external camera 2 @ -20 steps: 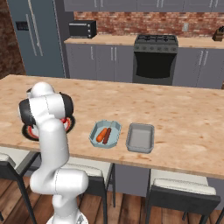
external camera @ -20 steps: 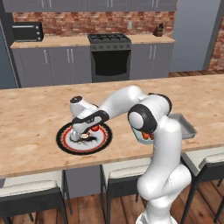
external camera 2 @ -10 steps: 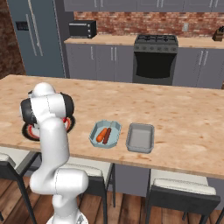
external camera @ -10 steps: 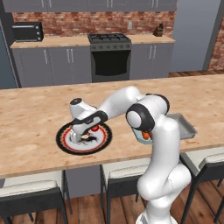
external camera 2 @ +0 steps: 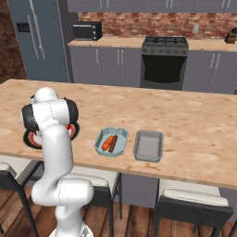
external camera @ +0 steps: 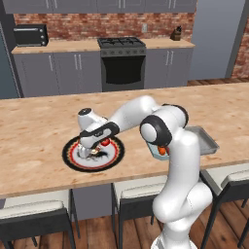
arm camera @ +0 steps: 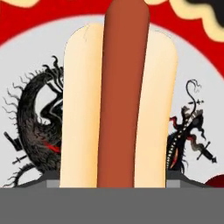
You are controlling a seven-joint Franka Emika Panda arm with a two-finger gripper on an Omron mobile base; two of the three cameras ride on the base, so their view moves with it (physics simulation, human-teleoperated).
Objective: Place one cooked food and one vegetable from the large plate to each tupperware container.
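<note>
Brown sausage in pale bun (arm camera: 118, 100) lies lengthwise on the black-rimmed, red-ringed large plate (external camera: 70, 156), directly under two-finger gripper (external camera: 91, 151); jaw opening and hold cannot be told.

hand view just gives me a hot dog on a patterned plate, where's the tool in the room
Observer: The tool is low over the large plate, which sits on the wooden counter, to the left of the robot's base.
Operator: any containers nearby
Observer: Two, to the right of the plate in the right base view. The nearer container holds two long pieces, one orange, one reddish.
Operator: and the other one
Observer: The second container, right beside it, has nothing in it, so the hot dog would probably go there.
</note>
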